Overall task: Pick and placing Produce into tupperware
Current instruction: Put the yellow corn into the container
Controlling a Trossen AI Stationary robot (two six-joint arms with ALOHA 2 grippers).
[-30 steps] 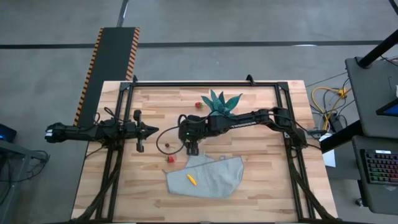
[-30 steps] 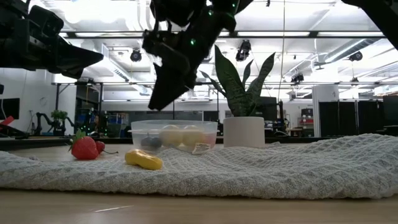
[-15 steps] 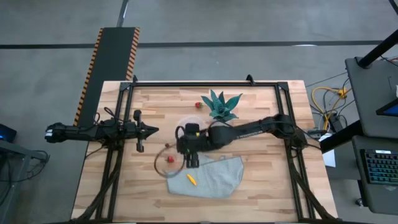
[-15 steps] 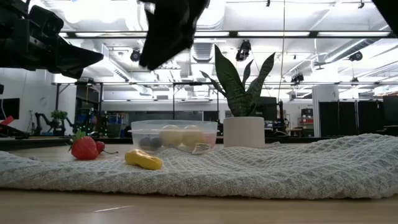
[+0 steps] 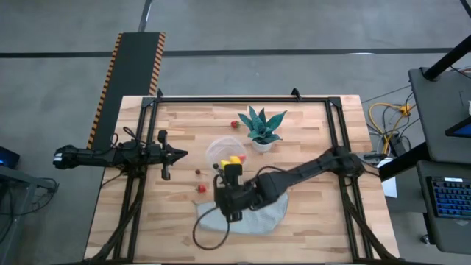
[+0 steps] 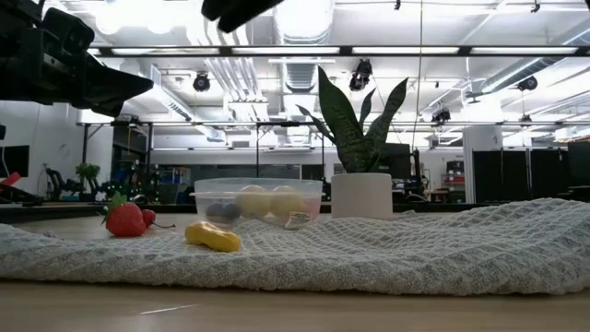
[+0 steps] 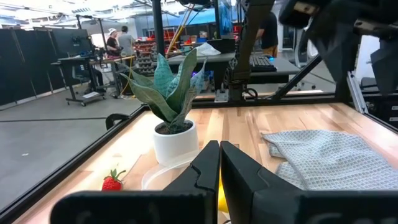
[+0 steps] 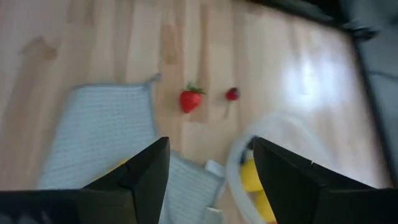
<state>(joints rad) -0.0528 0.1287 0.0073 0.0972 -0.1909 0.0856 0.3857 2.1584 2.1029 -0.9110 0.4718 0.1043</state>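
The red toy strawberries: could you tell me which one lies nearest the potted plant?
The red toy strawberry right beside the teal spiky potted plant; the other lies by the grey knitted cloth.

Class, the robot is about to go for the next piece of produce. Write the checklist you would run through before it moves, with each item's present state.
1. Right tool open: ok.
2. Right tool over the grey cloth: ok.
3. Yellow piece lying free on the cloth: ok.
4. Right tool centred over the yellow piece: not ok, the piece is off to one side.
5. Tupperware upright, top open: ok.
6. Strawberry in the tupperware: not ok, it lies on the table.
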